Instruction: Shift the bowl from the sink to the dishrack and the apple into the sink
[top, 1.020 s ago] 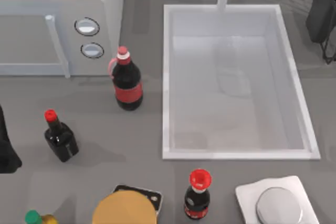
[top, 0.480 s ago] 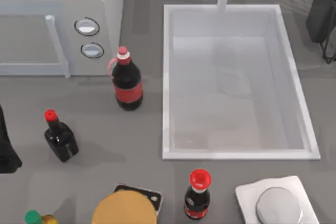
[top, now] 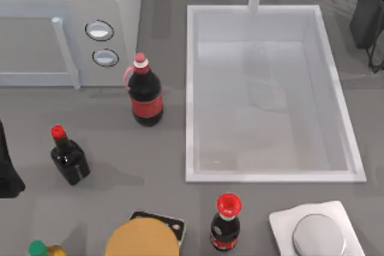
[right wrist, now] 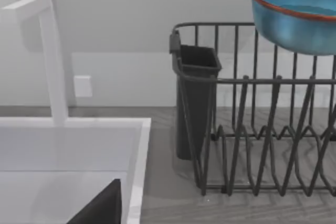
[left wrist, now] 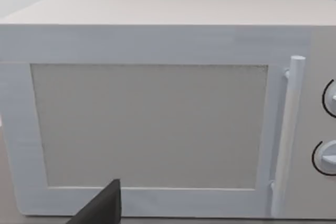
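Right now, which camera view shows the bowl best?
The right wrist view: the bowl appears there, blue with a reddish-brown rim, above the wires of the dishrack, cut off by the picture's edge. The top view shows the sink with no bowl in it; the left wrist view faces the microwave.

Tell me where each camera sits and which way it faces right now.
Top: above the table, looking down at sink and bottles; left arm at left edge, dishrack top right.
Left wrist: faces the microwave door; dark finger low.
Right wrist: faces dishrack, bowl above it.
Shared: sink, faucet in top and right wrist.
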Tool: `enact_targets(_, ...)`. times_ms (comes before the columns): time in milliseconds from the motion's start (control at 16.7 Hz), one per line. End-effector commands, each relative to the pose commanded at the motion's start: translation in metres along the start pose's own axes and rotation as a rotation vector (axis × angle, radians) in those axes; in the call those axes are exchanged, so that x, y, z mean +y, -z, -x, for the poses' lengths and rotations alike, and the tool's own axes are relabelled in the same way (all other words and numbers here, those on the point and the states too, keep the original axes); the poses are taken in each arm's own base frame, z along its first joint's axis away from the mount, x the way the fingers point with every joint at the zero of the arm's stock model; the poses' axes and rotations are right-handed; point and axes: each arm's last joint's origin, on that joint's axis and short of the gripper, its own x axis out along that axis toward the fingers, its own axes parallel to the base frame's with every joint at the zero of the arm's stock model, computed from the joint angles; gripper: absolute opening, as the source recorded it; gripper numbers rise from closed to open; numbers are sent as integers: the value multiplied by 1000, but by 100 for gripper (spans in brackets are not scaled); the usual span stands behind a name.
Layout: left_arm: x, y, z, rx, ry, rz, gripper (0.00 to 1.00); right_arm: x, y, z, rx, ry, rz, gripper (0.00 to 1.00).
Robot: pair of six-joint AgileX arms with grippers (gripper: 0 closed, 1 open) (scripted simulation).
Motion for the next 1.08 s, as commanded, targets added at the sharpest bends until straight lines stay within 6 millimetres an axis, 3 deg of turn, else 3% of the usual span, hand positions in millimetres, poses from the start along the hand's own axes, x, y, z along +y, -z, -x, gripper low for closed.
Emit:
enact_targets(360,0,0,0,0,0,0,100,0,-2,0,13,3,3,100)
enact_targets(540,0,0,0,0,0,0,100,-3,-12,-2,118,27,26,100)
enact_targets(780,0,0,0,0,0,0,100,-10,-33,-14,405,70,67,100)
enact_targets(1080,0,0,0,0,0,0,100,-28,-53,-53,887,93,83,100)
